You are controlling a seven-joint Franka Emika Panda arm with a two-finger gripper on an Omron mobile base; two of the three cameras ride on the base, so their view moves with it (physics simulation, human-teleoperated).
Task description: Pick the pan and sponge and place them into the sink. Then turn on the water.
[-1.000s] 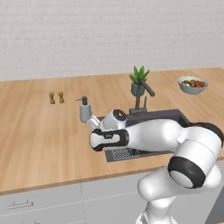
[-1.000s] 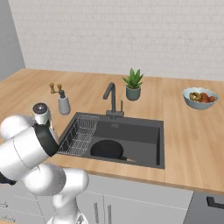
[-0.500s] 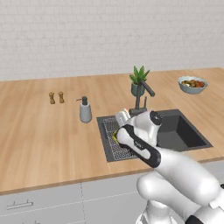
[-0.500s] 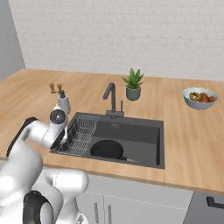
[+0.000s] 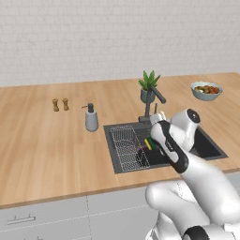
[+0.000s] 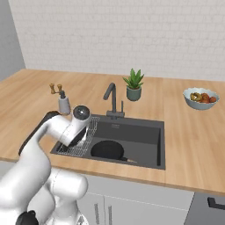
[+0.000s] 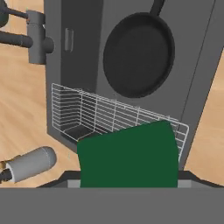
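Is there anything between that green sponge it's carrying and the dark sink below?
The wire dish rack sits in the dark grey sink right under the green-topped sponge. The black frying pan lies further along the basin.

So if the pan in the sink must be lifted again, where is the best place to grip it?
Probably the thin straight handle of the pan, taken from above. It sticks out past the flat round body lying on the floor of the sink, so the gripper can close across it.
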